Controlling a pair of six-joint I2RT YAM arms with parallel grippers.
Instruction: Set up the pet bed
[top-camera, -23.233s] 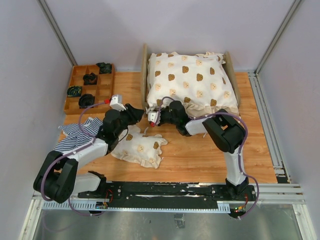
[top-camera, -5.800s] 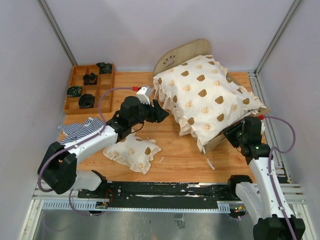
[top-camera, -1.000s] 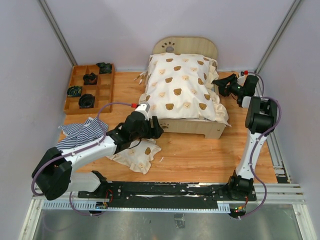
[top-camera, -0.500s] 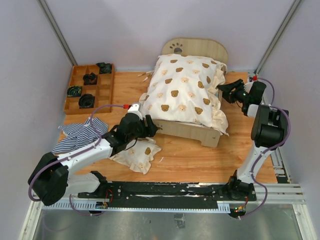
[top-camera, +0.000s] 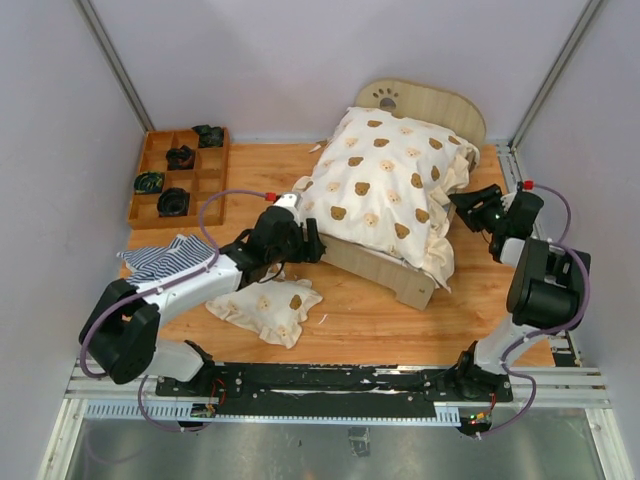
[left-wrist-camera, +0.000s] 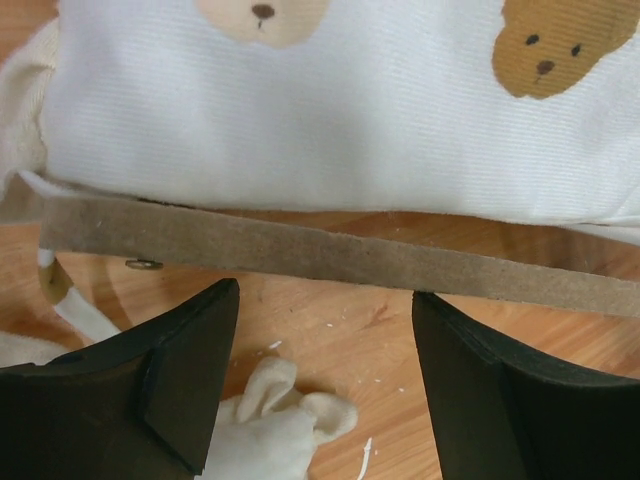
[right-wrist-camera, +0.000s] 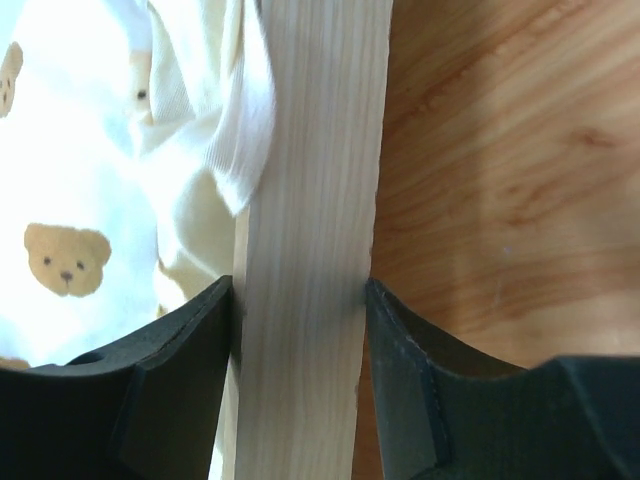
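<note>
Draping the pet bed (top-camera: 388, 273), the quilt (top-camera: 385, 190) hides much; right fingers (right-wrist-camera: 170, 380) grip its rail (right-wrist-camera: 305, 250), left fingers (left-wrist-camera: 185, 370) open.

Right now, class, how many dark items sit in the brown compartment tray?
4 dark items in the tray: one far right corner, one second row middle, one third row left, one nearest row middle. None seems hidden.

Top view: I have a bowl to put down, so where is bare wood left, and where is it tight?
Bare table lies in front of the bed, right of the small pillow; a narrower strip runs between the tray and the bed. Crowded: near left, with striped cloth, pillow and left gripper; the right gripper clamps the bed's side.
</note>
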